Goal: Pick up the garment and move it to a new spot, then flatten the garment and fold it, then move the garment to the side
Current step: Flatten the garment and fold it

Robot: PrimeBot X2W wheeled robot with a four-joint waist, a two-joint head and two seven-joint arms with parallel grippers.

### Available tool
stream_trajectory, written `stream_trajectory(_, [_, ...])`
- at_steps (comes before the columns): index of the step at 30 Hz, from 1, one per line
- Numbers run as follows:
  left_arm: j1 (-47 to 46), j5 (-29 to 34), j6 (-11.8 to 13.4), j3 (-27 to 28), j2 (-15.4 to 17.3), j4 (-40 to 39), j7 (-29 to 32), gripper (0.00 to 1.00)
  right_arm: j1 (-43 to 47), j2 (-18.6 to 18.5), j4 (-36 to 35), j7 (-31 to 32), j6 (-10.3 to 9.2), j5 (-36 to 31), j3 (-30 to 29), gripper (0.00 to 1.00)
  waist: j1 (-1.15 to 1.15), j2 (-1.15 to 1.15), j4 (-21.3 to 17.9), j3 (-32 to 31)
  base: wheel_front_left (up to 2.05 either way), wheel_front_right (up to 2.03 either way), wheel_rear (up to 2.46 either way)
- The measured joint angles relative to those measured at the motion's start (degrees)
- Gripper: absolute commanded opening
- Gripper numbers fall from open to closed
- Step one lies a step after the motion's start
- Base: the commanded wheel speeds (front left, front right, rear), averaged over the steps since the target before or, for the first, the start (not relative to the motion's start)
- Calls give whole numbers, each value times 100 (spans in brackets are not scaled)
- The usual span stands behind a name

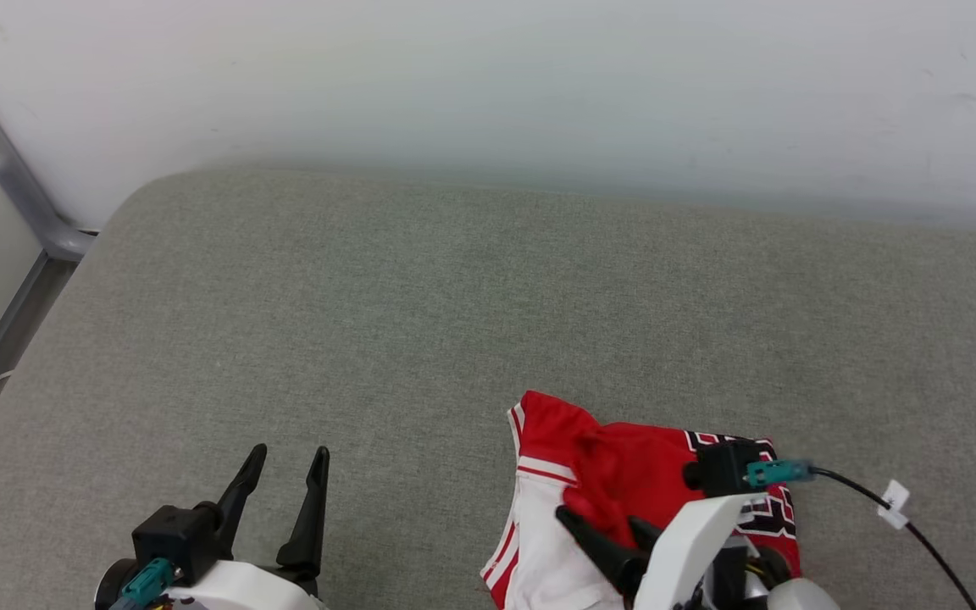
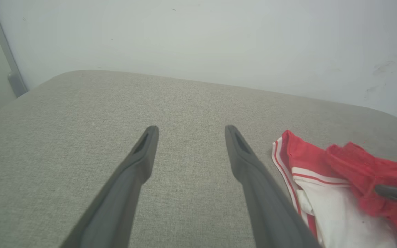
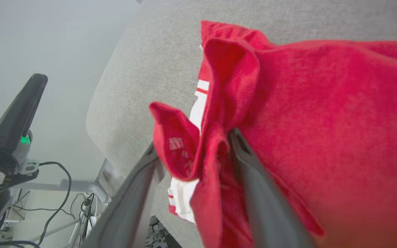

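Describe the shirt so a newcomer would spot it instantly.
Start with the broad grey cushion against the pale wall. Near its front right, a crumpled shirt lies under the right end effector. Bright red cloth, white sleeve and striped trim set it apart from the plain grey.

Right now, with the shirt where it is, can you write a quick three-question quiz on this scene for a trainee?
1. Fill in: the left fingers stand ___ over the bare grey cushion.
2. True or false: the garment lies spread flat.
3. Red cloth sits between which pair? A the left, B the right fingers, C both.
Key: 1 open; 2 false, it is bunched; 3 B.
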Motion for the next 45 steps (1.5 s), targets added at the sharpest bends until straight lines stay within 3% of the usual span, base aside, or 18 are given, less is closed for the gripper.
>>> stream_trajectory(4, [-5, 44, 0, 43, -23, 11, 0, 100, -66, 12, 8, -16, 0, 357, 553, 100, 0, 0, 7, -18, 0, 0, 0])
stream_trajectory(8, [-4, 54, -9, 87, -70, 14, 0, 100, -168, 10, -10, -13, 0, 385, 673, 100, 0, 0, -26, -35, 0, 0, 0])
stream_trajectory(13, [4, 116, -59, 147, -146, -11, 0, 100, -497, -49, -369, -160, 0, -584, 365, 100, 0, 0, -137, -69, 0, 0, 0])
stream_trajectory(23, [26, 364, -163, 330, -368, -164, -1, 100, -913, -1570, -1014, -1251, 1, -2486, -174, 100, 0, 0, -333, -77, 0, 0, 0])
stream_trajectory(29, [52, 600, -275, 535, -584, -335, -1, 100, -645, -1852, -1279, -1886, 1, -2826, -1027, 100, 0, 0, -422, -40, 0, 0, 0])
stream_trajectory(34, [94, 883, -452, 781, -826, -579, -2, 100, -131, -1771, -1658, -2331, 1, -2913, -1586, 100, 0, 0, -480, 15, 0, 0, 0])
stream_trajectory(45, [260, 1532, -849, 1245, -1270, -755, -8, 100, 789, -992, -2130, -2854, 1, -3045, -2210, 100, 0, 0, -531, 29, 0, 0, 0])
